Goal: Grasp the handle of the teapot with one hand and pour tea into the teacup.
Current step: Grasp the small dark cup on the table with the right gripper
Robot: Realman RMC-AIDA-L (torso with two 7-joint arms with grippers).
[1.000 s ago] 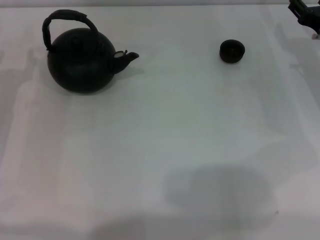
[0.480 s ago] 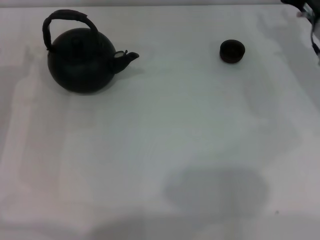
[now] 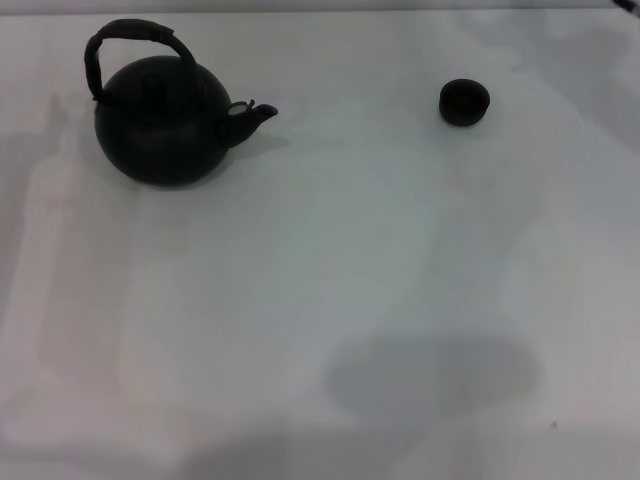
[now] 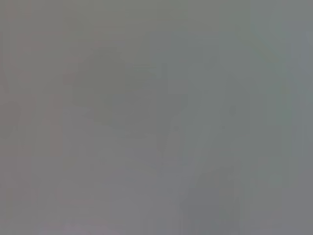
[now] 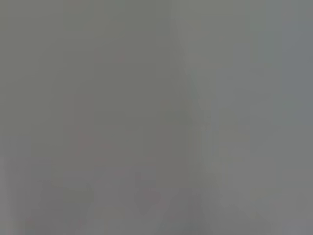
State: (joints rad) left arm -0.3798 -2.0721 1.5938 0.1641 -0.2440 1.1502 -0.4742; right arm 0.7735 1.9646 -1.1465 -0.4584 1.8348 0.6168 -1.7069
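Note:
The large round black teapot [image 3: 162, 120] stands upright at the far left of the white table, its short spout [image 3: 255, 114] pointing right toward the teacup. Its arched black handle [image 3: 135, 37] rises over the lid, untouched. The tiny black teacup [image 3: 464, 102] sits at the far right, well apart from the pot. Neither gripper appears in the head view. Both wrist views show only a plain grey field with no object or finger in it.
The white table [image 3: 330, 290] stretches wide between the pot and the cup and toward the near edge. Soft grey shadows lie on it at the lower middle and along the right side.
The dark part of the right arm seen at the top right corner has moved up and almost out of the head view. Teapot and teacup have stayed in place.

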